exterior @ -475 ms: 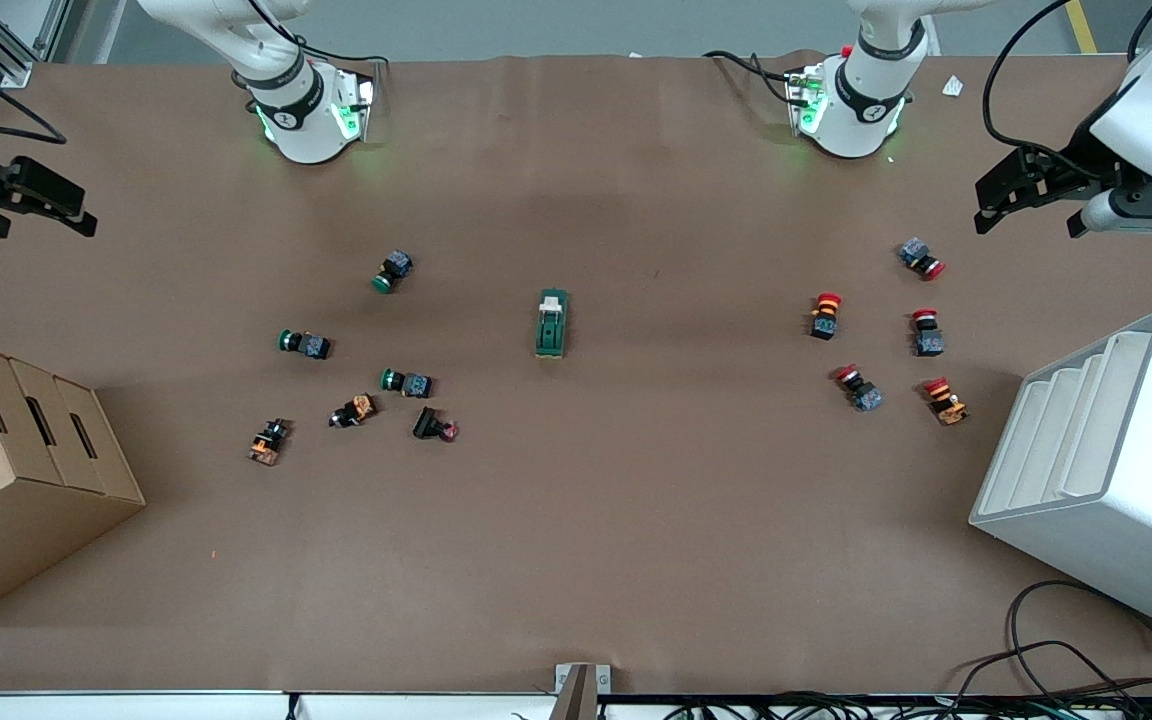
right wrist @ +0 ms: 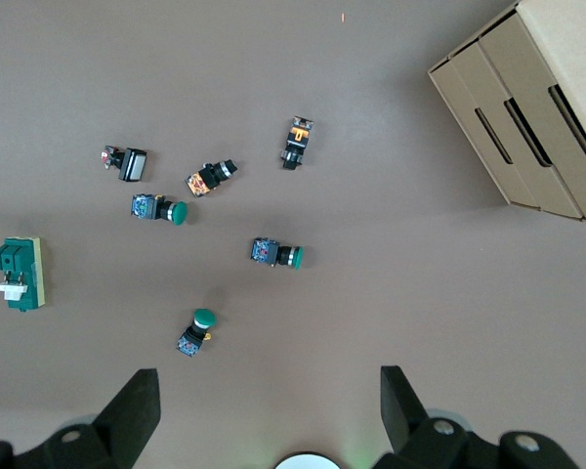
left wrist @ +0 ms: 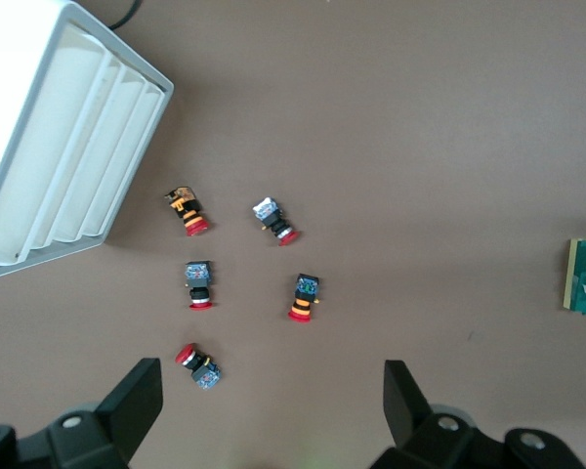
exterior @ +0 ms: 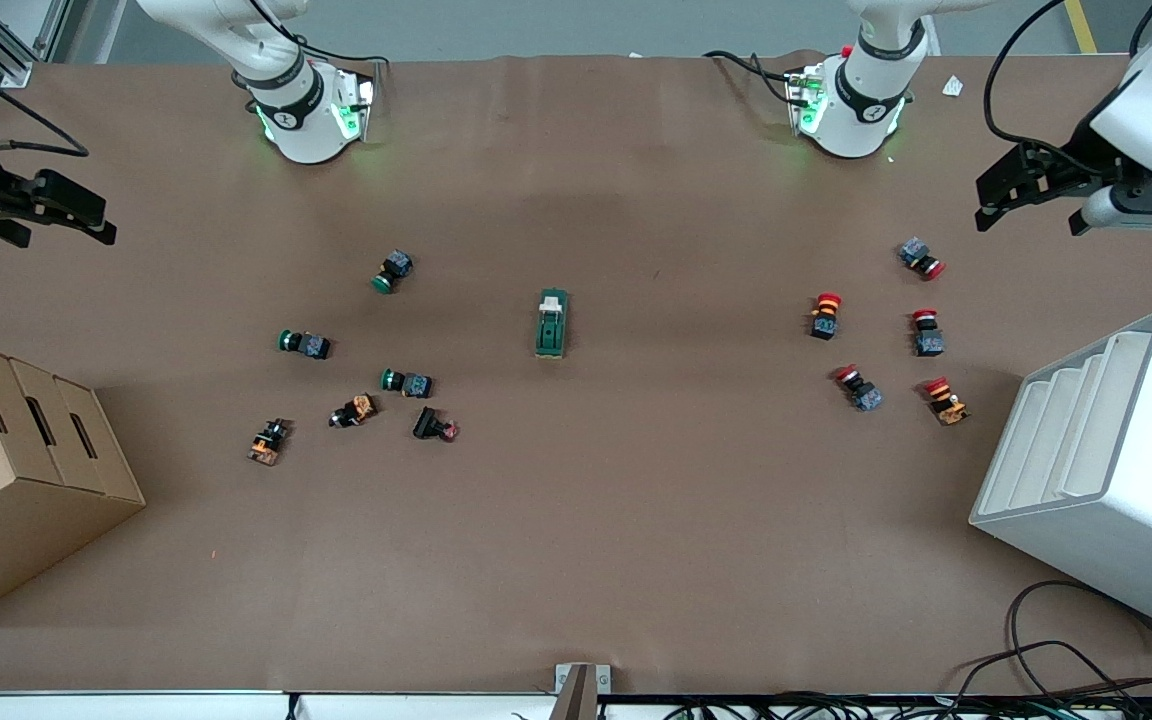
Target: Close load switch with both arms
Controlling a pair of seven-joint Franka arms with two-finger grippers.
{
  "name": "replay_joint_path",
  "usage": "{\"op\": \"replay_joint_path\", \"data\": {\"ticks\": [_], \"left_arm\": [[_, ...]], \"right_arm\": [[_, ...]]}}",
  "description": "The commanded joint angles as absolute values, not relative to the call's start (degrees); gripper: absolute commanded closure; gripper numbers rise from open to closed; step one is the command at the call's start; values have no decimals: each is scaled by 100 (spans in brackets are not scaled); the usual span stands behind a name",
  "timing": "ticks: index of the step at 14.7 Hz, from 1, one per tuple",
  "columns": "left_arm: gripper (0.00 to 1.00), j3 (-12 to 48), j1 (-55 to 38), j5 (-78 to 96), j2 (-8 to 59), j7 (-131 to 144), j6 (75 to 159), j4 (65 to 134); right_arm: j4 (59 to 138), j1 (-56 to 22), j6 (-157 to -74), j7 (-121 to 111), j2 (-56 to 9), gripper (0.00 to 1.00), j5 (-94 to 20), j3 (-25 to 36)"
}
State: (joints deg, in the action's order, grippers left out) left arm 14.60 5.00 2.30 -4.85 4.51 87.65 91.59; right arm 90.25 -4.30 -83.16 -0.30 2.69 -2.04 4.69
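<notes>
Nearest the front camera, a tan cardboard box (exterior: 21, 470) is sitting at the right arm's end of the table (exterior: 576, 560), and a white slotted rack (exterior: 1106, 470) is sitting at the left arm's end. Farther up the brown table, green-capped push-buttons (exterior: 406, 382) and a few orange and black ones are lying scattered toward the right arm's end, while red-capped push-buttons (exterior: 826, 314) are lying toward the left arm's end. Between the two clusters, the load switch (exterior: 551, 323) is lying alone at the table's middle, its white lever tab pointing toward the robot bases. Nothing is touching it. The right gripper (exterior: 46, 212) is hovering over the table edge above the cardboard box, fingers spread wide and holding nothing. The left gripper (exterior: 1031, 195) is hovering over the table near the rack, fingers likewise spread wide and empty.
</notes>
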Motion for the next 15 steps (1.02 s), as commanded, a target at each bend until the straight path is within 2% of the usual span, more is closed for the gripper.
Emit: {"op": "replay_joint_path", "data": {"ticks": [1, 3, 5, 8, 12, 15], "left_arm": [[0, 1932, 98, 228, -369, 553, 8692, 9140], [0, 2362, -78, 220, -125, 850, 8929, 9149], [0, 2784, -149, 220, 87, 1482, 9131, 9149], [0, 3330, -517, 141, 535, 2913, 9735, 9246], [0, 3357, -1588, -507, 1202, 4961, 10484, 9299], [0, 3357, -2370, -1350, 1774, 6210, 10661, 9308]], "right_arm": [[9000, -396, -8350, -35, 334, 0, -114, 501], [8974, -256, -8288, 43, 238, 0, -123, 501], [8939, 227, -8288, -18, 193, 0, -228, 274], [8702, 132, -8341, -26, 193, 0, -150, 255], [8797, 281, -8158, -245, 53, 0, -88, 307], [9008, 185, -8024, 839, 79, 0, -97, 308]]}}
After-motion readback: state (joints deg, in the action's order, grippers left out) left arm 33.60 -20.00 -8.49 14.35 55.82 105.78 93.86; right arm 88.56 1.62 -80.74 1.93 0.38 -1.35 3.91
